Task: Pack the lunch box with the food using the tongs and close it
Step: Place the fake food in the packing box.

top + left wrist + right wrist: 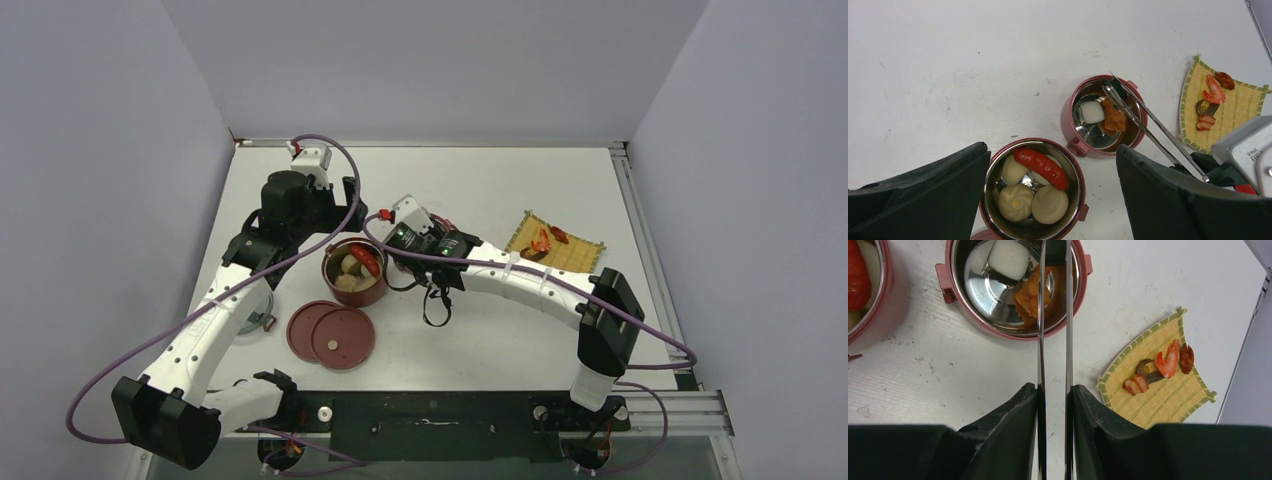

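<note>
The lunch box stands as two open dark-red bowls. The near bowl [1074, 172] holds pale buns [1015, 201] and a red sausage [1042, 167]. My left gripper [1050, 150] hangs open over it, one finger on each side. The far bowl [1070, 107] holds a white piece [1092, 111] and an orange fried piece [1114, 120]. My right gripper [1054, 387] is shut on the tongs [1040, 340]. Their slim arms, slightly apart, reach over the far bowl [955, 287] beside the orange piece [1030, 295]. In the top view only the bun bowl [372, 293] shows clearly.
The yellow woven mat [1168, 390] lies to the right with a shrimp [1168, 360] and other red pieces on it. Two dark-red lids [332, 337] lie overlapping on the table in front of the bun bowl. A round steel piece [258, 318] sits partly under the left arm.
</note>
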Action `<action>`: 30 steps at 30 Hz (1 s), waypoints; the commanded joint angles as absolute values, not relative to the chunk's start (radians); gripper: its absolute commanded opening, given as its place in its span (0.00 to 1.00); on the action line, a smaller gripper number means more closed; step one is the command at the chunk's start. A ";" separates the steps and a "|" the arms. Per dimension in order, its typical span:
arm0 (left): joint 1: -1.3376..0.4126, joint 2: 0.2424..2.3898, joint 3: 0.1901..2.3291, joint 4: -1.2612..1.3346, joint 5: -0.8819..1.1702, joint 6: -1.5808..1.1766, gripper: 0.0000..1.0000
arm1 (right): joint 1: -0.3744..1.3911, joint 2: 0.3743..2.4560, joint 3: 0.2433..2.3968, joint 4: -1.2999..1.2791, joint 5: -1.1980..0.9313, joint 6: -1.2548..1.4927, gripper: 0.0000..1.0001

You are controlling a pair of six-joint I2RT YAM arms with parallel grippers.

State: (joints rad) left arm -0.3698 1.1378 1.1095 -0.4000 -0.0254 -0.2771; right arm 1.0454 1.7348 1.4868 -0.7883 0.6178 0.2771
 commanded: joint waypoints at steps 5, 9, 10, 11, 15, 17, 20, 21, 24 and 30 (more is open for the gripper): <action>-0.364 1.121 1.117 -0.351 -0.018 -0.275 0.97 | 0.964 1.715 1.429 -0.669 0.489 0.236 0.21; -0.364 1.123 1.118 -0.351 -0.021 -0.275 0.97 | 0.944 1.711 1.418 -0.660 0.476 0.229 0.24; -0.364 1.123 1.118 -0.351 -0.021 -0.275 0.97 | 0.941 1.710 1.415 -0.658 0.474 0.229 0.25; -0.364 1.123 1.118 -0.351 -0.021 -0.275 0.97 | 0.939 1.710 1.413 -0.655 0.474 0.229 0.27; -0.364 1.128 1.118 -0.352 -0.021 -0.275 0.97 | 0.936 1.710 1.414 -0.652 0.477 0.227 0.33; -0.364 1.131 1.117 -0.352 -0.021 -0.275 0.97 | 0.936 1.708 1.414 -0.651 0.478 0.228 0.35; -0.364 1.133 1.118 -0.352 -0.021 -0.275 0.97 | 0.936 1.700 1.420 -0.655 0.482 0.229 0.38; -0.364 1.133 1.117 -0.353 -0.021 -0.275 0.97 | 0.936 1.697 1.422 -0.655 0.483 0.230 0.39; -0.364 1.134 1.118 -0.353 -0.021 -0.275 0.97 | 0.935 1.681 1.428 -0.659 0.489 0.233 0.40; -0.364 1.137 1.117 -0.353 -0.021 -0.275 0.97 | 0.944 1.648 1.455 -0.687 0.496 0.245 0.40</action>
State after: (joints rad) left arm -0.3698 1.1385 1.1095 -0.4000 -0.0254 -0.2771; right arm 0.9421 1.7279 1.4151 -0.6907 0.4625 0.2394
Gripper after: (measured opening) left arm 0.973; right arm 0.402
